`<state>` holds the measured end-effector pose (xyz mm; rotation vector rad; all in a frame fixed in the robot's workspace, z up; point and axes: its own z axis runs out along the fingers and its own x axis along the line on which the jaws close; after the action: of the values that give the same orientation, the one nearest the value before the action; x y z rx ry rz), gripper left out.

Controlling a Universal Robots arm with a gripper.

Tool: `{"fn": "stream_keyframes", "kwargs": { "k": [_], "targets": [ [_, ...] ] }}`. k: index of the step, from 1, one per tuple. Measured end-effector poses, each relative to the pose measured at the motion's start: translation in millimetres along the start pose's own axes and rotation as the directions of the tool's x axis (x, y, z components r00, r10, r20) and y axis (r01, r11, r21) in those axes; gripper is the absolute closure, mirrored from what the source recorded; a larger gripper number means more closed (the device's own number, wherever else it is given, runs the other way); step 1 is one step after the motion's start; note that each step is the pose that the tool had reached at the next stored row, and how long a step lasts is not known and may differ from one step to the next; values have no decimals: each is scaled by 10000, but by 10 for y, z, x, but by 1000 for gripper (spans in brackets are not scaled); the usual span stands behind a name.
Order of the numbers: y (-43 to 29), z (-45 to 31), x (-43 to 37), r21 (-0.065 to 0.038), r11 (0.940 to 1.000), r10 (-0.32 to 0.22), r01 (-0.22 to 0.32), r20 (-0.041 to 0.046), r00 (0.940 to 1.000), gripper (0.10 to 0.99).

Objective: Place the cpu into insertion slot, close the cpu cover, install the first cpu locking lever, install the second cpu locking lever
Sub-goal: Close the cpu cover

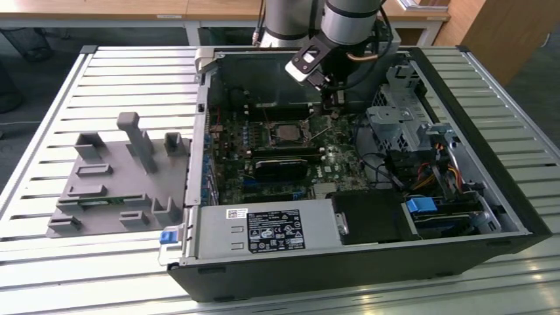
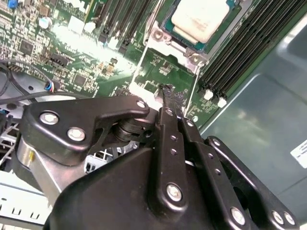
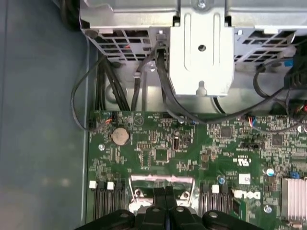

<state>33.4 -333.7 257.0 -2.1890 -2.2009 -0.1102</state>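
Gripper [image 1: 332, 111] hangs inside the open black PC case [image 1: 490, 252], low over the green motherboard [image 1: 337, 161]. It is near the insertion slot [image 1: 302, 134], off toward the exterior view's right.

Both wrist views show the black fingers [image 3: 158, 201] pressed flat together. I see nothing between them and can't tell whether a thin wire is pinched there.

Second wrist view:
- Gripper [image 2: 167, 91] tip is just above the board, just beside the slot's silvery rim [image 2: 160, 36], which carries two screws.
- The cpu [image 2: 199, 17] sits in the slot. It is square with a dull beige metal face, lying flat.
- Long black memory slots [image 2: 240, 52] run alongside.

First wrist view looks the other way across the board:
- Gripper [image 3: 165, 191] tip is over the same screwed rim plate.
- Beyond it are a round coin cell [image 3: 120, 136], small chips and a finned heatsink [image 3: 293, 199].
- A perforated silvery drive cage [image 3: 201, 52] stands past the board edge, and black cables [image 3: 163, 91] drop from it.

The exterior view adds the surroundings:
- A black card [image 1: 282, 167] lies across the board near the slot.
- The power supply [image 1: 262, 230] is at the near end of the case.
- A tangle of cables [image 1: 437, 174] fills the exterior view's right side.
- A grey moulded fixture [image 1: 114, 184] lies on the slatted metal table [image 1: 44, 131], right beside the case.
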Motion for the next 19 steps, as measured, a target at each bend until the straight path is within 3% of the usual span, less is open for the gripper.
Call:
{"fn": "stream_keyframes", "kwargs": {
  "k": [19],
  "targets": [
    [279,61,54,74,10000,2,-2,3,10000,969]
  ]
}}
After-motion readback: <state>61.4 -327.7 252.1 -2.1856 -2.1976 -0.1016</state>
